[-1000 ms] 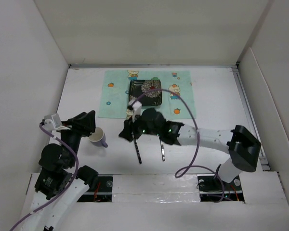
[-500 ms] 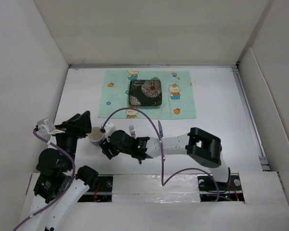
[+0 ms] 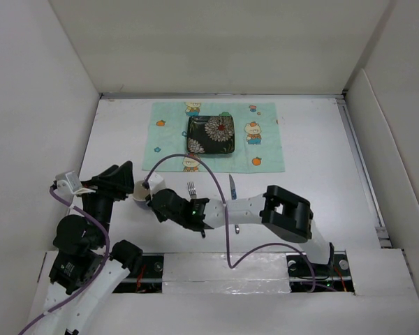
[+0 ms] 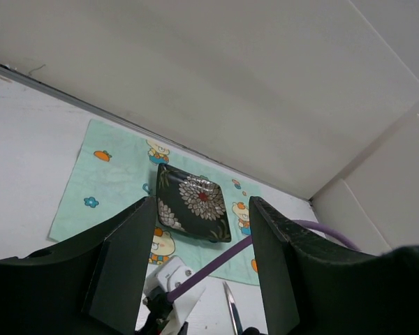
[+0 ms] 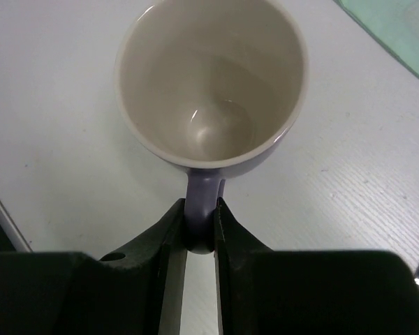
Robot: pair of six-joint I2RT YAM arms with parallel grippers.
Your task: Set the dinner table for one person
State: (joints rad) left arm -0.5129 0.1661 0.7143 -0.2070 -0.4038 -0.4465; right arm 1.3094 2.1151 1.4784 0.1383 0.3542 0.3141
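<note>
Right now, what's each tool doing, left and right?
Left tool: open, holding nothing.
Right tool: closed on the handle of the purple mug.

The right arm lies stretched across the near strip of the dinner table, walling it off from centre to left. Its purple cable loops past the fork and the knife. The right gripper pinches the mug's handle from one side, and the left gripper, fingers spread, hangs high above the table. Bare white surface lies open right of the placemat; tall white walls hem three sides.
</note>
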